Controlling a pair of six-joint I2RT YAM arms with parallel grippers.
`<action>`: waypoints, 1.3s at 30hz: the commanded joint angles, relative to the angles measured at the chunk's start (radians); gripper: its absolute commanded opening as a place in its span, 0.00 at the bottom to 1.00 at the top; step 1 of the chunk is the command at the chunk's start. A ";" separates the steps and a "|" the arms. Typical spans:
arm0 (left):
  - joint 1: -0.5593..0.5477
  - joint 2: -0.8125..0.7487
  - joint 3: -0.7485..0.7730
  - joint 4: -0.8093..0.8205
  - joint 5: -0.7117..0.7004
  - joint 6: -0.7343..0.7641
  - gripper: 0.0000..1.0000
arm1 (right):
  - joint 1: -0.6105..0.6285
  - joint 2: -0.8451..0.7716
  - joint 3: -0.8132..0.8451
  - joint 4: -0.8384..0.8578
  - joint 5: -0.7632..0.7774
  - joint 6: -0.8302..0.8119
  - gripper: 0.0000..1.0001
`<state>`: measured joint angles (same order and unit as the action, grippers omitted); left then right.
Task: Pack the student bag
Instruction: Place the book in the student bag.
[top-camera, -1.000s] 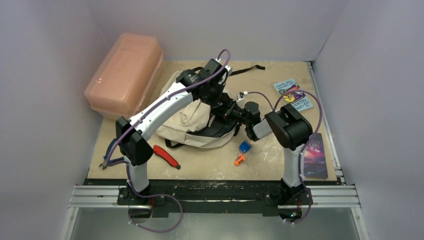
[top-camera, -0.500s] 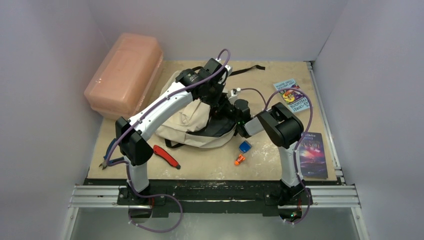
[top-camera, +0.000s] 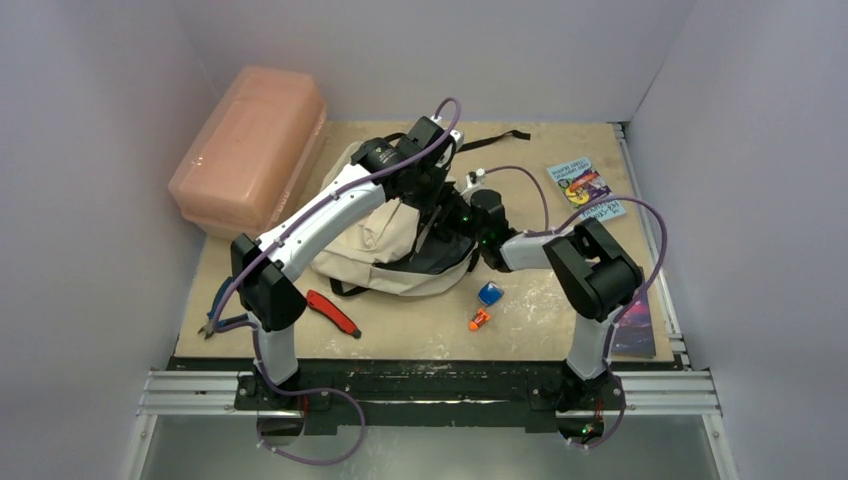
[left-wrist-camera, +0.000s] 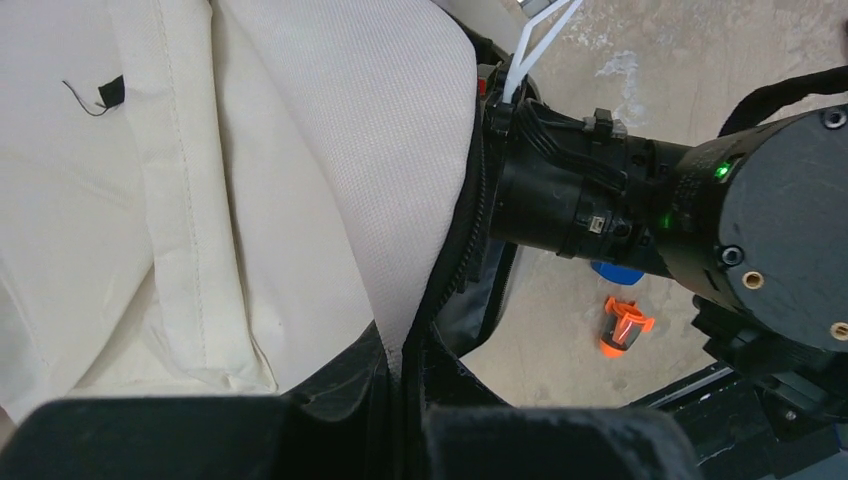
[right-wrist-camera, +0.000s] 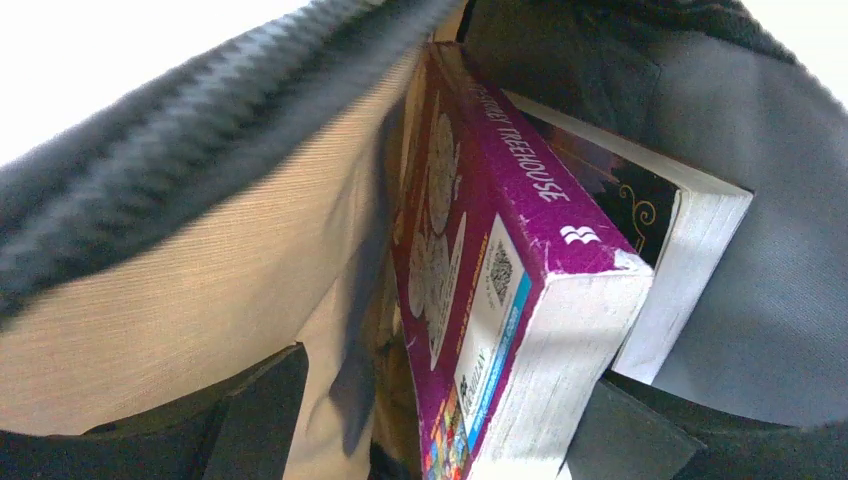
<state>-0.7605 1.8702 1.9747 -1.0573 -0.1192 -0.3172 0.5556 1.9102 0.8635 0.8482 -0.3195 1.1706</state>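
The student bag (top-camera: 385, 245), beige with black trim, lies mid-table. My left gripper (top-camera: 437, 200) is shut on the bag's black zip edge (left-wrist-camera: 455, 290) and holds the mouth up; the fabric is pinched between its fingers (left-wrist-camera: 410, 400). My right gripper (right-wrist-camera: 440, 430) is inside the bag's mouth, and its wrist (left-wrist-camera: 620, 200) sticks out of the opening. Its jaws are open either side of a purple book (right-wrist-camera: 500, 250) standing in the bag; the left finger (right-wrist-camera: 250, 410) is clear of it. A second book (right-wrist-camera: 680, 260) stands behind the purple one.
A rigid pink box (top-camera: 250, 145) stands at the back left. A red cutter (top-camera: 333, 313), a blue item (top-camera: 489, 293) and an orange one (top-camera: 480, 319) lie before the bag. One book (top-camera: 586, 188) lies back right, another (top-camera: 635, 320) by the right arm.
My right gripper has stayed in the bag's mouth and opened its jaws off the purple book. The right elbow has swung right. The left arm has not moved.
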 joint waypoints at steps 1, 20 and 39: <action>-0.007 -0.050 0.031 0.042 -0.004 0.021 0.00 | 0.002 -0.098 0.115 -0.341 0.056 -0.162 0.95; -0.005 -0.034 0.051 0.039 0.001 0.036 0.00 | 0.001 -0.202 0.098 -0.588 0.049 -0.230 0.99; -0.005 -0.008 0.059 0.033 0.048 0.020 0.00 | 0.035 -0.026 0.161 -0.278 0.055 -0.178 0.28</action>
<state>-0.7597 1.8706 1.9747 -1.0592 -0.1062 -0.2951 0.5758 1.8805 0.9512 0.4580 -0.3023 0.9909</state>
